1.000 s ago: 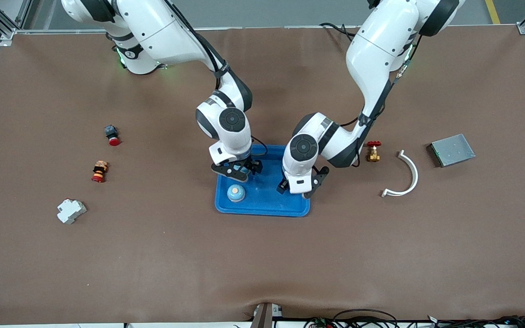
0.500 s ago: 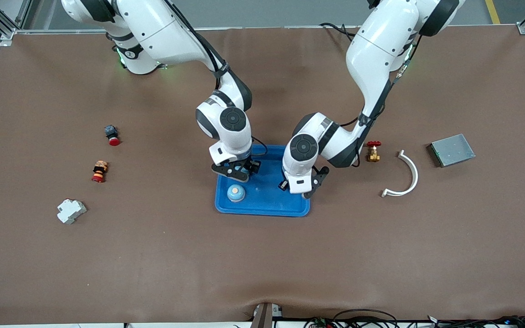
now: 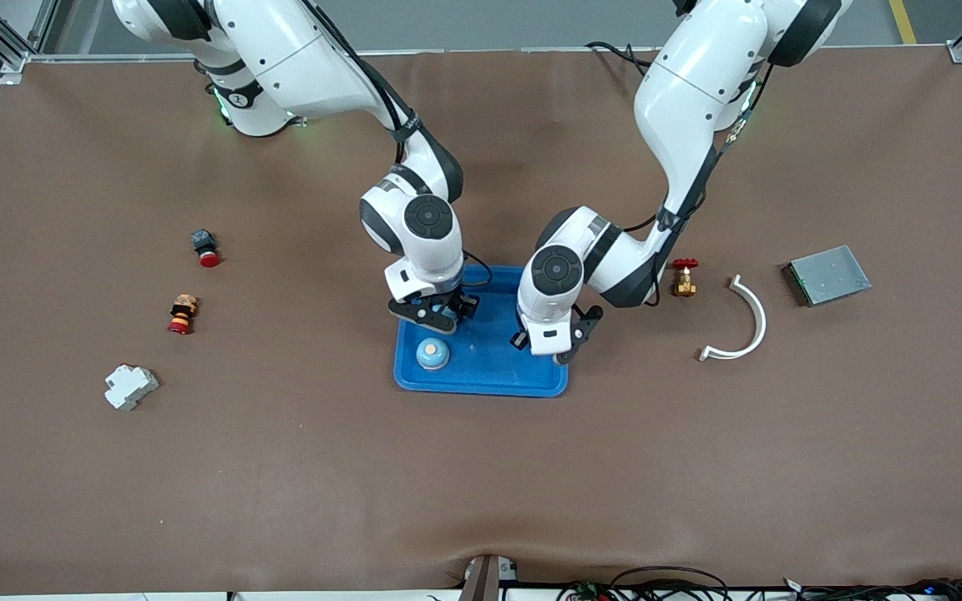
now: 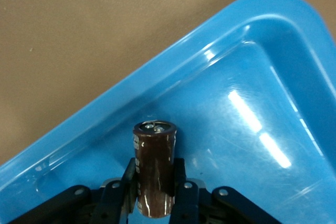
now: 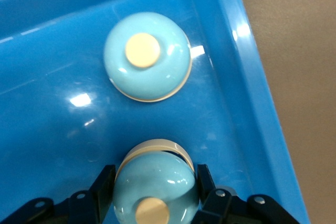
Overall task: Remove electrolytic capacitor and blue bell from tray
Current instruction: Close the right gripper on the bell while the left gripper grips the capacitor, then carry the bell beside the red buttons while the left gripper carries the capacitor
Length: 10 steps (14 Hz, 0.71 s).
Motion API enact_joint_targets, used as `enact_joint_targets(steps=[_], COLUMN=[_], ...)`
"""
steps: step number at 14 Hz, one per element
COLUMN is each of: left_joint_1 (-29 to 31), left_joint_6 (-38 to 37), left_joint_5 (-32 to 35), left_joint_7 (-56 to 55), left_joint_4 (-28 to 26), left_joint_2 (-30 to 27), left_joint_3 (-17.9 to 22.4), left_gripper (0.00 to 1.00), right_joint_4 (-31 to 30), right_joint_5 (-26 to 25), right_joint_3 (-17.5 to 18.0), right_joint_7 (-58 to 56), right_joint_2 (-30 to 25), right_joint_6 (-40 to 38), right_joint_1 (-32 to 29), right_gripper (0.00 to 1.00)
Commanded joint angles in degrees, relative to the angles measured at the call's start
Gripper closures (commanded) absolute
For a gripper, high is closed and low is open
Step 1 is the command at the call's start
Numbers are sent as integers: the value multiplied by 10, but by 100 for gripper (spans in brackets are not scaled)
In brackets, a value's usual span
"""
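Your left claw (image 4: 155,203) pinches the dark brown cylindrical capacitor (image 4: 154,169); your right claw (image 5: 155,195) clamps one pale blue domed bell (image 5: 155,184). Both sit inside the shallow blue plastic tray (image 3: 481,380). Lifting out remains.

No legible text, labels, brands or numbers were found. The electrolytic capacitor (image 4: 154,174) bore no readable print on its sleeve; the blue tray (image 3: 481,380) and both bells were unmarked.
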Motion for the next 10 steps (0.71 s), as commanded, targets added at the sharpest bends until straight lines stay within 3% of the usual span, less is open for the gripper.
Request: enact_joint_targets(steps=[1, 5, 10], left_joint_1=[-2, 8, 65], left_joint_6=[-19, -158, -283], left_joint_5=[15, 54, 48], left_joint_7=[-5, 40, 220], left_joint_4=[7, 61, 58], left_joint_2=[-26, -51, -137], left_joint_3=[5, 4, 2], left_gripper=[94, 95, 96], right_joint_4=[12, 22, 31], right_joint_5=[-9, -9, -8], right_joint_3=[1, 2, 3], right_joint_7=[13, 9, -19], right_joint_2=[-4, -26, -55], right_joint_6=[-13, -58, -115], right_joint_1=[2, -1, -14], right_gripper=[100, 100, 100])
